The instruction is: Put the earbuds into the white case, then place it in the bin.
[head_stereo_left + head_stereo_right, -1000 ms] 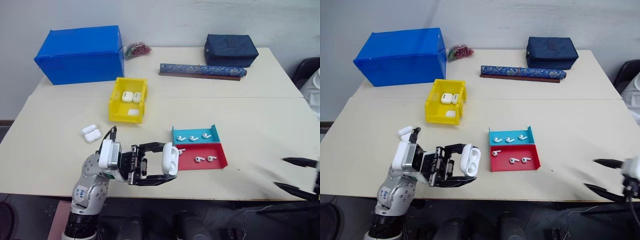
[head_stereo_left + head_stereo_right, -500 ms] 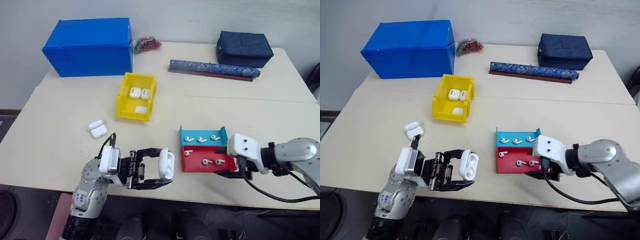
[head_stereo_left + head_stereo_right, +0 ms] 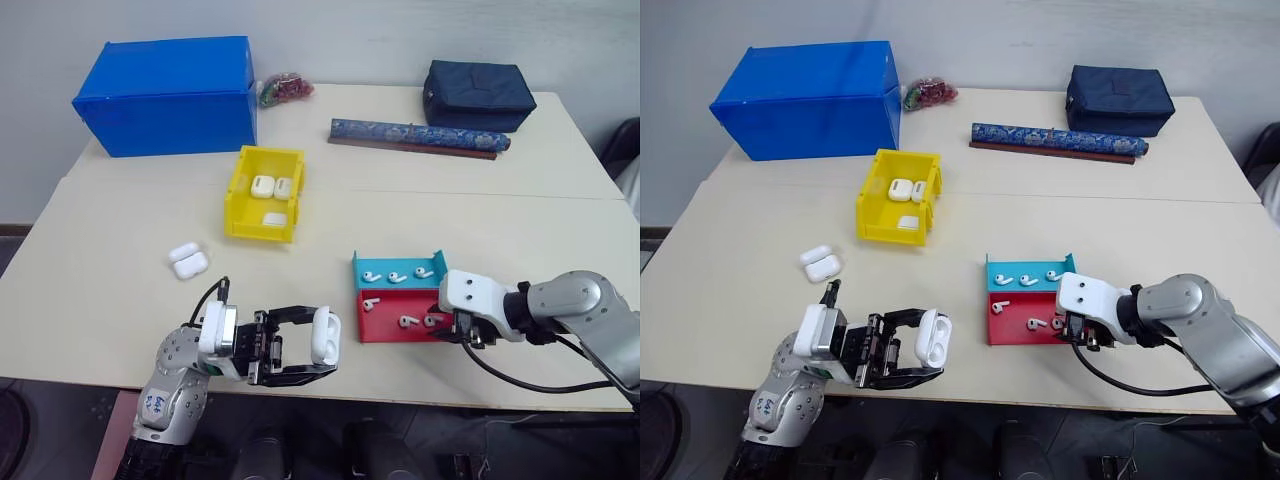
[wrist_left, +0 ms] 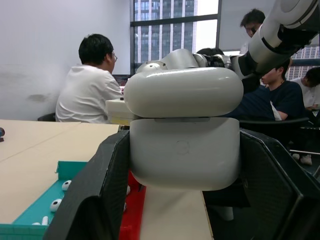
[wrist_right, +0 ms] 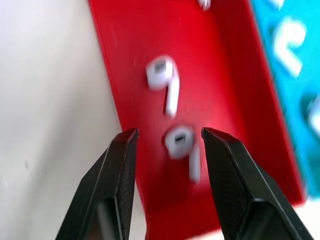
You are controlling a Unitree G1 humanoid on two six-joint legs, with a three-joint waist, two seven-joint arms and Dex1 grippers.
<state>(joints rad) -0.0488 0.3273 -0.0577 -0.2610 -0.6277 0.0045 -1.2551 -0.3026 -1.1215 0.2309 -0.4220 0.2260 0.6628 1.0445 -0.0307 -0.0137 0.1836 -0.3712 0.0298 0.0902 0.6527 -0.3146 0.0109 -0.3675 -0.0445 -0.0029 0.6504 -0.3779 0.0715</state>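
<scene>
From the head, the left gripper (image 3: 322,349) holds the white case (image 3: 324,335) over the tabletop's (image 3: 120,300) near edge, ready for loading, far from the bin (image 3: 262,194). The left wrist view shows its fingers (image 4: 107,187) clamped on the case, lid ajar. In the right wrist view, the right gripper's (image 5: 167,145) fingers (image 5: 122,162) stand apart around one of the earbuds (image 5: 182,145) in the red tray (image 5: 125,60), evidently for pinching.

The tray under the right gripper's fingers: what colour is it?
Red; the tray shows best in the right wrist view.
</scene>
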